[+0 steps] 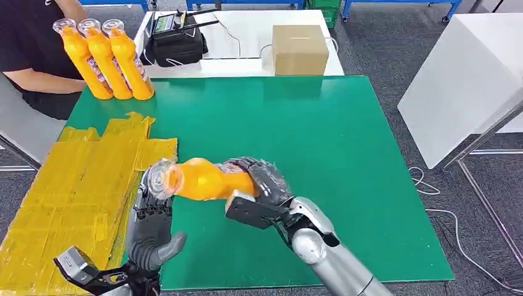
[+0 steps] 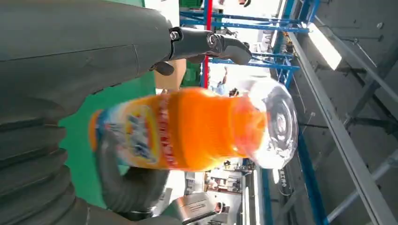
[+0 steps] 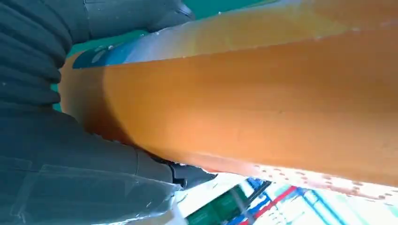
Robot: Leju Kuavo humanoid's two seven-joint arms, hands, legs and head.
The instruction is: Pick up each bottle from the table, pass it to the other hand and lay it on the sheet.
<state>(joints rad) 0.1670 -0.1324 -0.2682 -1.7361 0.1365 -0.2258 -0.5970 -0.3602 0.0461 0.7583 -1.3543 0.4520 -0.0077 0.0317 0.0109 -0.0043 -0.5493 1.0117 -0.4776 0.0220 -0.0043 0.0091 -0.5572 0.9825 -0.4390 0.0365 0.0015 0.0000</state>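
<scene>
Right robot hand (image 1: 259, 182) grasps orange bottle (image 1: 206, 180) tilted above table (image 1: 321, 154); left robot hand (image 1: 151, 225) under cap end, seemingly released.

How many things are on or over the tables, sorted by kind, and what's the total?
Orange bottles: 4, three standing at the far left corner of the green table and one held bottle in the right hand, near the left hand.
Yellow sheet: 1
Cardboard box: 1
Black bag: 1
Total: 7

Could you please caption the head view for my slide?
Right hand holds an orange bottle tilted, left hand beneath its cap end.
</scene>
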